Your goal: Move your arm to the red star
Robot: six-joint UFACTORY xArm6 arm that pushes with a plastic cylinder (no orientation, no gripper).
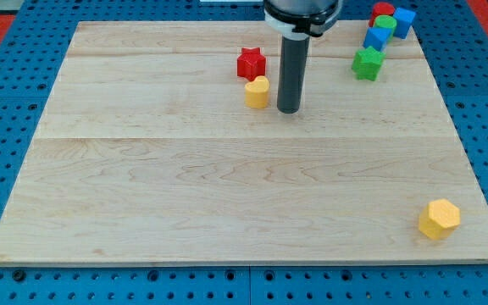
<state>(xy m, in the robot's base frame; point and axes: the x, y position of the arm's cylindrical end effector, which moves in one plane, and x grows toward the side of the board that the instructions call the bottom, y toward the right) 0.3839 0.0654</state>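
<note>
The red star (251, 63) lies on the wooden board near the view's top, just left of centre. A yellow heart-shaped block (257, 91) sits right below it, almost touching. My tip (288, 110) rests on the board just right of the yellow block and to the lower right of the red star, a short gap away from both.
A green star (367, 63) lies at the top right. Beyond it cluster a blue block (375, 38), a green block (385, 25), a red block (382, 11) and another blue block (404, 22). A yellow hexagonal block (440, 219) sits near the bottom right corner.
</note>
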